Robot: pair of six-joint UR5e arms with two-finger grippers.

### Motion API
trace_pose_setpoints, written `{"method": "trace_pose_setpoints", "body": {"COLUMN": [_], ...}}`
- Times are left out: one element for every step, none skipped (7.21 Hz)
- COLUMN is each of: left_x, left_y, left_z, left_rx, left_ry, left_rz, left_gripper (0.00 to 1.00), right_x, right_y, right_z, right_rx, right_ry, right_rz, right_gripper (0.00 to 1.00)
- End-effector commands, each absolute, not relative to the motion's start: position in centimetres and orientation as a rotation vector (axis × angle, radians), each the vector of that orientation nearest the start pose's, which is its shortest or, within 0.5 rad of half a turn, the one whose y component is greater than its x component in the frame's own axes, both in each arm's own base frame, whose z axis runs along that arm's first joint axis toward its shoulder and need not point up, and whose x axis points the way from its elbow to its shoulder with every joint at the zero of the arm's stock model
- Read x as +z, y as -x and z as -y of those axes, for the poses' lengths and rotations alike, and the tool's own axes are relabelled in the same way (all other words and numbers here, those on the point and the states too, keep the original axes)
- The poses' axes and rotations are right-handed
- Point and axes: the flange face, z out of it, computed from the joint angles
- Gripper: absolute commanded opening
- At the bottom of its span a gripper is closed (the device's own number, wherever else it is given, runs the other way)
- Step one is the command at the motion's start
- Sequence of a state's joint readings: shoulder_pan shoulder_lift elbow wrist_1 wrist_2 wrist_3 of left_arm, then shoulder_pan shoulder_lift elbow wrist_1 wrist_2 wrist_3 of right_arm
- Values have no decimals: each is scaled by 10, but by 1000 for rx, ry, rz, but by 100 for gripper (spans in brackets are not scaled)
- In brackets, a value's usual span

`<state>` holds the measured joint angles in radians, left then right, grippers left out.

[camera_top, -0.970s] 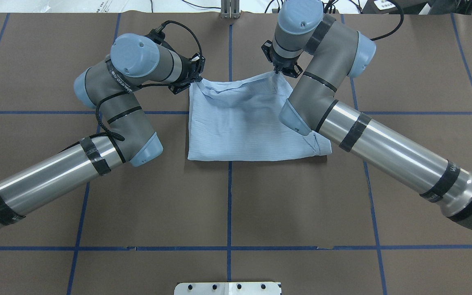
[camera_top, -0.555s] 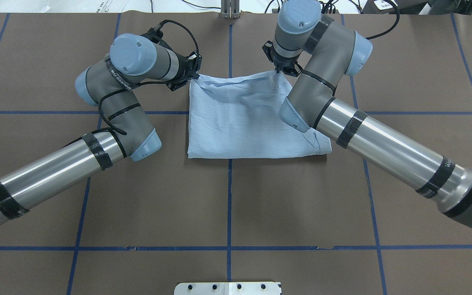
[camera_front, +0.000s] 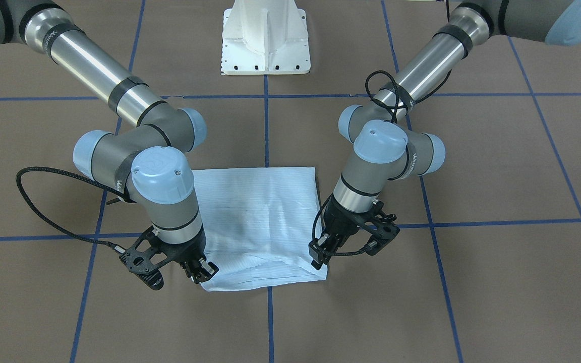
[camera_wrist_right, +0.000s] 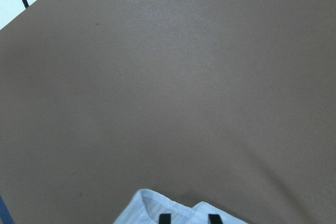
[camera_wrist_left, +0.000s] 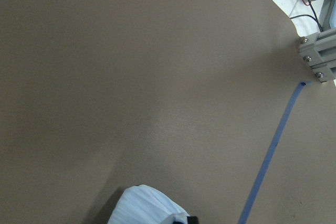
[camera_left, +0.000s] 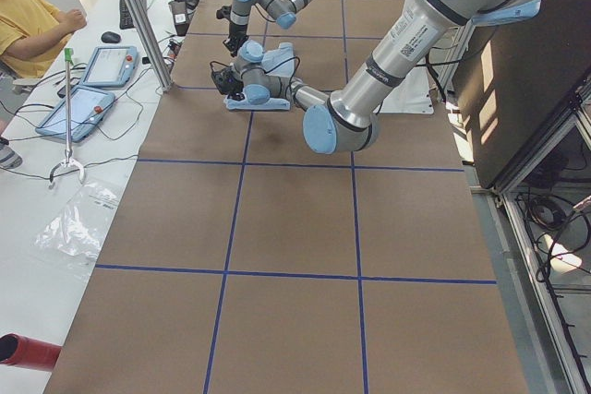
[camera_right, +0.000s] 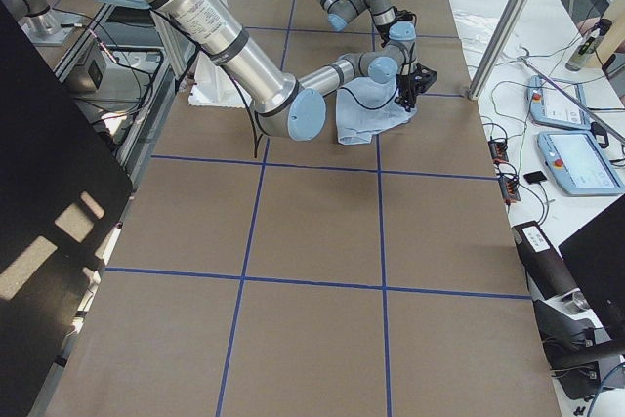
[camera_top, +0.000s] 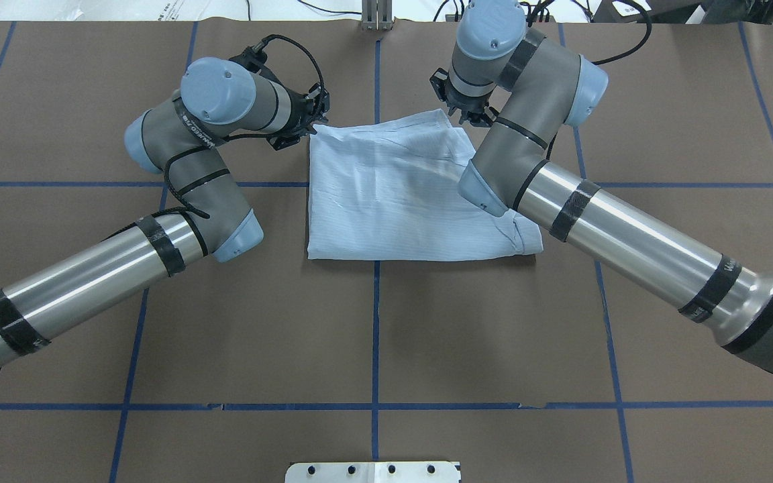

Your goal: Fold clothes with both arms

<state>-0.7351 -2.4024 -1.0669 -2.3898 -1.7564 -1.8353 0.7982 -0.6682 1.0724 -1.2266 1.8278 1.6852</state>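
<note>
A second ago the far edge of the shirt hung raised and taut between the two end effectors. Now that edge has sunk onto the counter and lies slack and creased. The shirt rests as a rough rectangle in the middle of the counter's far half, between the two arms.

The right end effector sits low at the far right corner. Its wrist view shows the fingertips parted, with cloth visible between them, so it seems to have let go. The left end effector touches the far left corner, but whether it grips or has released cannot be told.

The cloth looks set down, so this fold is probably finished. Both arms would need to pull clear before another fold.
</note>
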Motion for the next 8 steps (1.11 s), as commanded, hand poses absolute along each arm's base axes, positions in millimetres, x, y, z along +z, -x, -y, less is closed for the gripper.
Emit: {"method": "trace_pose_setpoints", "body": {"left_x": [282,294,314,336,362,392,422,448], "left_y": [-508,-494,-474,-439,-390,-339,-284,-231], "left_z": [647,653,644,634,629,625,627,632], "left_rx": [-732,-695,-629,-503,-409,-281,-160,-79], "left_ry": [-171,-203,-243,-268,-295,-363,-402,-427], "left_rz": [-1161,-1141,-1123,-1110,-1098,-1061,-1028,-1006], "left_gripper": [43,43,43,42,42,42,43,43], "right_x": [275,281,303,326,353,374,401,420], "right_y": [486,472,444,413,381,350,306,259], "right_z": [683,682,672,665,659,648,640,631], "right_rx": [734,703,639,565,486,383,330,266], "right_ry": [-52,-54,-65,-64,-52,-79,-92,-105], "right_rz": [803,815,825,833,840,844,843,855], "right_gripper": [100,100,100,100,100,100,100,100]}}
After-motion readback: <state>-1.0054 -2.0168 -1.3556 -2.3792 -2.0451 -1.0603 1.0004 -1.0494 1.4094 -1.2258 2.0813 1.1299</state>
